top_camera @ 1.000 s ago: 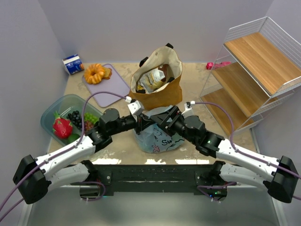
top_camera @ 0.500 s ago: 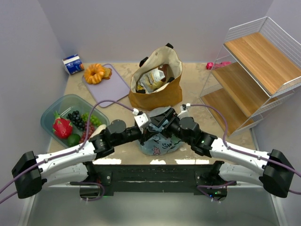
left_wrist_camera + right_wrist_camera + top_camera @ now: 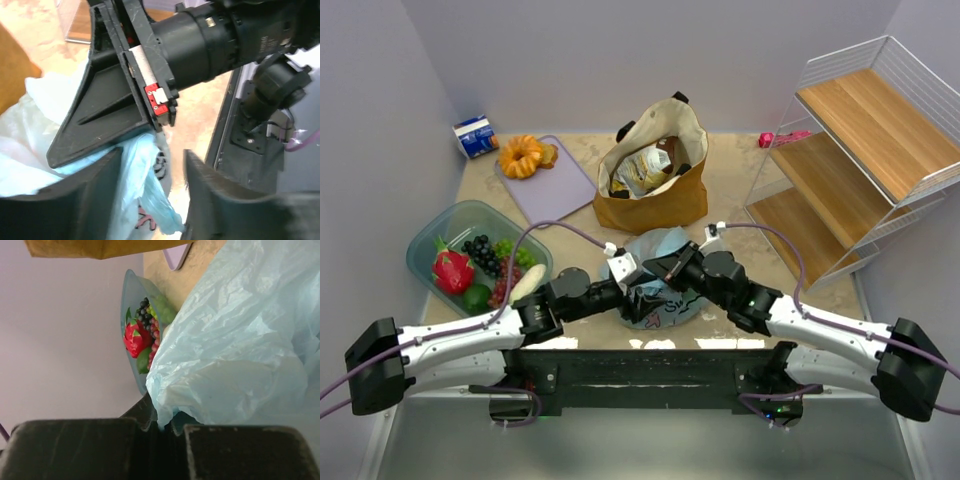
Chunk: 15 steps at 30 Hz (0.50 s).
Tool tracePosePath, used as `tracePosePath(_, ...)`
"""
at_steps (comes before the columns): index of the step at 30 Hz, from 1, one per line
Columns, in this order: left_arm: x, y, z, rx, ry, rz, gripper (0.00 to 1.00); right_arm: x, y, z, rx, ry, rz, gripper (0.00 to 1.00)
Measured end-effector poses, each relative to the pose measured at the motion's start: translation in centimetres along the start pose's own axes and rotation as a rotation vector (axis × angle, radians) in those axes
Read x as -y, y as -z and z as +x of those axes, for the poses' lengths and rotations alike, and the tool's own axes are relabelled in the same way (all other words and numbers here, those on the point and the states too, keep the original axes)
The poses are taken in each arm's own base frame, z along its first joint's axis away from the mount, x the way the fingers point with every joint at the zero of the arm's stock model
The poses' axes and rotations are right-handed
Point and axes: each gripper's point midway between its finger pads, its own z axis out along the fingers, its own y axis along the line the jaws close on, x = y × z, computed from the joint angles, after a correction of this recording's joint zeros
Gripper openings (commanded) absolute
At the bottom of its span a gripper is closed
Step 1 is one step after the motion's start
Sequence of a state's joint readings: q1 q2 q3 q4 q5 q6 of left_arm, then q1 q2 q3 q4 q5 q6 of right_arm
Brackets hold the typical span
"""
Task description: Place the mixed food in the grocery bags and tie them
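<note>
Two tools meet over the thin blue bag (image 3: 658, 312) at the near edge of the table (image 3: 735, 195). Right tool (image 3: 160, 426): closed, pinching a fold of the bag's film. Left tool (image 3: 152, 162): fingers parted, film loose between them, nothing gripped. Risk: with one pinch only, a pull could tear the film or tip the bag over. Behind it, the tan tote (image 3: 660, 205) stands upright with packets (image 3: 645, 170) inside, its mouth open and untied.

Beige table (image 3: 730, 178): tan tote (image 3: 655, 200), blue plastic bag (image 3: 655, 243), teal tub (image 3: 428, 238), purple board (image 3: 560, 190), carton (image 3: 476, 136).
</note>
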<state>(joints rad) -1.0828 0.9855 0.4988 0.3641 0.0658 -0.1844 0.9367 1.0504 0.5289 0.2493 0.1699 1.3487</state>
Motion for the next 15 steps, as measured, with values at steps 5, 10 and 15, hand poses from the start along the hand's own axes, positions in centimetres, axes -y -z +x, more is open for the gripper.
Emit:
tracePosePath(5, 0.8, 1.5, -2.1, 0.055, 0.001, 0.026, 0.76, -0.5, 1.8, -0.7, 0.028, 0.073, -0.070, 0.00)
tracePosePath(10, 0.4, 2.9, -6.0, 0.156, 0.041, -0.005, 0.67, -2.5, 4.0, -2.4, 0.086, 0.172, -0.165, 0.00)
tracePosePath(15, -1.4, 0.8, -7.2, 0.150, 0.108, -0.067, 0.55, -4.0, 6.2, -4.1, 0.143, 0.266, -0.232, 0.00)
